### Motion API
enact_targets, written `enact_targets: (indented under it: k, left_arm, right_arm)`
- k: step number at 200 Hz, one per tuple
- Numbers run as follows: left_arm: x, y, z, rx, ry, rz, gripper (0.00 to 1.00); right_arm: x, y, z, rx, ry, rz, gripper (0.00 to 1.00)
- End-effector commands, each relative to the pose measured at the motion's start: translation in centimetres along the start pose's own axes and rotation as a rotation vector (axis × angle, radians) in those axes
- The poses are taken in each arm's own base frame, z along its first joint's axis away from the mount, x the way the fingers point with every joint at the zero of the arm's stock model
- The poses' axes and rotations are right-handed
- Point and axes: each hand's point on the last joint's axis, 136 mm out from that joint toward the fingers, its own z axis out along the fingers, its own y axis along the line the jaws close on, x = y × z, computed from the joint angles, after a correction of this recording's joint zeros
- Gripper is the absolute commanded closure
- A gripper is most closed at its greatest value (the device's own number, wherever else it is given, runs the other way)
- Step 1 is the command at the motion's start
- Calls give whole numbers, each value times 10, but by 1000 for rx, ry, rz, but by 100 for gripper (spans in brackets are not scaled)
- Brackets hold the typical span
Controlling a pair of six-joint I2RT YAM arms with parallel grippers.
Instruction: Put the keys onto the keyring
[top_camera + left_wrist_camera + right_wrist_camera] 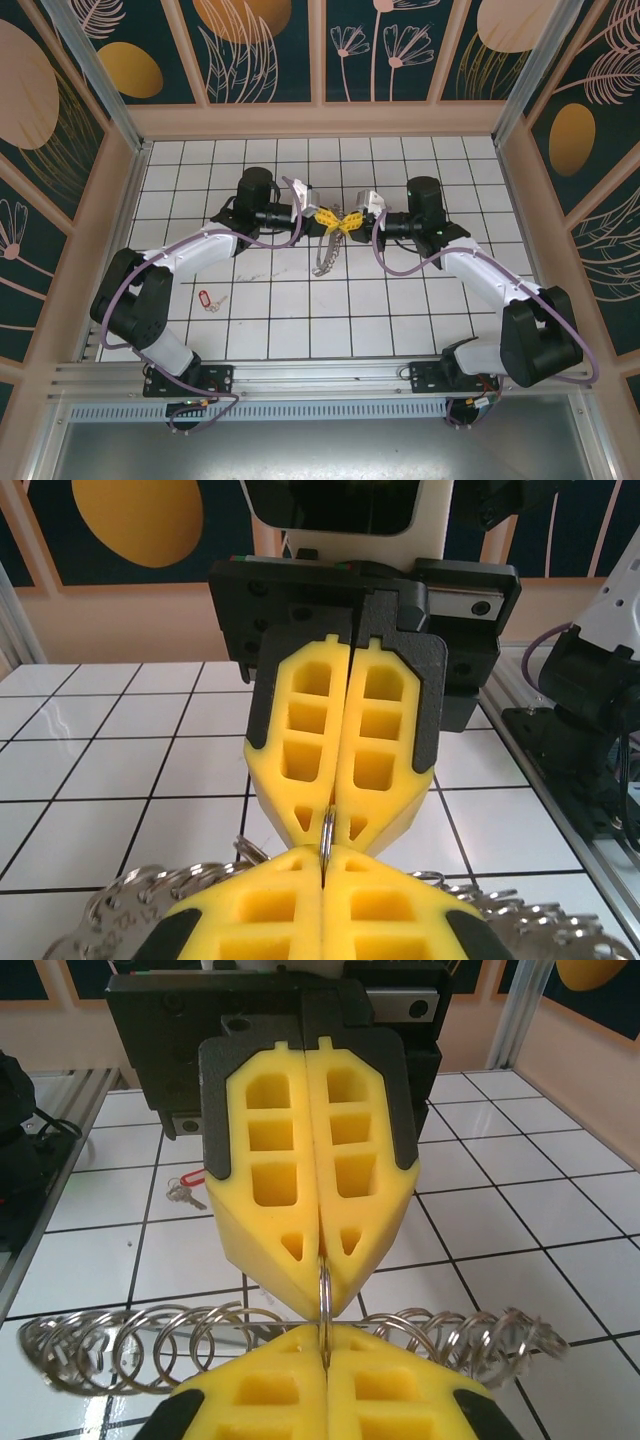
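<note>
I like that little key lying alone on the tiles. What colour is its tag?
Red. The key's tag shows best in the top external view.

The left gripper and right gripper have matt yellow, foam-like fingers backed by matt black plastic. Between their tips, the keyring is bright polished metal. Beneath them, the table is glossy white tile. Behind the left gripper, a metal key bears a red plastic tag.

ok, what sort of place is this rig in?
Looks like a purpose-built robot test cell: white tiled tabletop, printed leaf-pattern wall panels closing it in, a left arm and right arm bolted to a metal rail.
</note>
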Motion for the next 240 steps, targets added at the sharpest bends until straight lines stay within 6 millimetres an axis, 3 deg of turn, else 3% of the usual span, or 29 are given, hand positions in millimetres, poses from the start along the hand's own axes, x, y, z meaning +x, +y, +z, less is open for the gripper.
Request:
enact_targets:
  k: [1, 25, 60, 112, 169, 211, 240]
  left_arm:
    - [-15, -13, -1, 60, -11, 54, 100]
    - [-12, -12, -1, 55, 7, 53, 100]
    - [-12, -12, -1, 59, 5, 57, 100]
    - [-17, -10, -1, 53, -5, 62, 100]
    - [-19, -11, -1, 60, -12, 62, 100]
    - [-18, -11, -1, 61, -12, 60, 100]
    - [-8, -7, -2, 24, 47, 48, 100]
  right_arm:
    - [-14, 1, -6, 12, -36, -47, 90]
    - [-17, -2, -8, 28, -35, -58, 86]
    - [-15, -1, -6, 14, -30, -49, 92]
    - [-4, -3, -1, 26, 15, -38, 93]
    - [0, -4, 3, 25, 30, -46, 88]
    - [1, -6, 4, 30, 39, -45, 91]
    - [0, -9, 4, 57, 53, -60, 100]
